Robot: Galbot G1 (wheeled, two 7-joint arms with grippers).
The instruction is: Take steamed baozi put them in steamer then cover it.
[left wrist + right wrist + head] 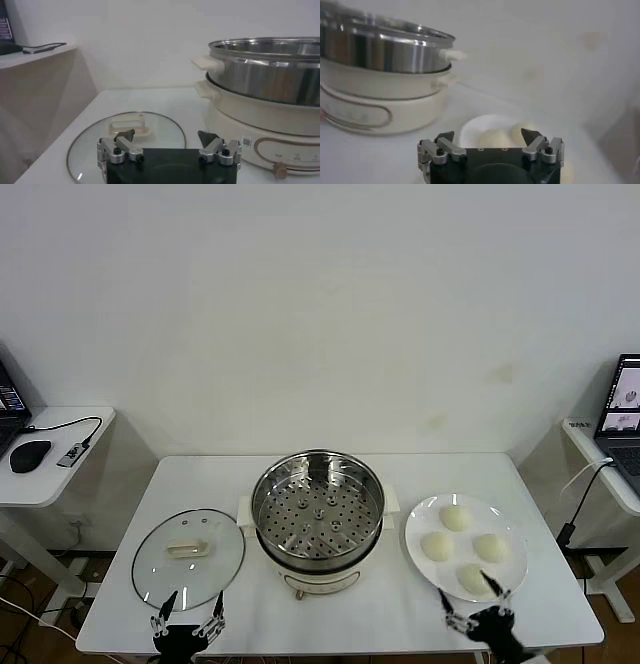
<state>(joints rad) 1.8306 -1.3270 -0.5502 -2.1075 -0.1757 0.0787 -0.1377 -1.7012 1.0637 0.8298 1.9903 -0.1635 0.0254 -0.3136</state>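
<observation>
The steamer (pixel 317 517) stands mid-table, a shiny steel pot with an empty perforated tray on a cream base; it also shows in the left wrist view (pixel 265 85) and the right wrist view (pixel 380 75). Four cream-white baozi (pixel 456 517) (pixel 437 545) (pixel 489 547) (pixel 473 578) lie on a white plate (pixel 422 514) to its right; two of the baozi (pixel 492 138) show in the right wrist view. The glass cover (pixel 188 560) lies flat to the steamer's left, also in the left wrist view (pixel 150 145). My left gripper (pixel 189 612) (pixel 166 136) is open at the cover's near edge. My right gripper (pixel 470 599) (pixel 488 135) is open at the plate's near edge.
A side desk (pixel 60 474) with a mouse (pixel 29 455) and cable stands at the left. Another desk with a laptop (pixel 621 409) stands at the right. The white wall is close behind the table.
</observation>
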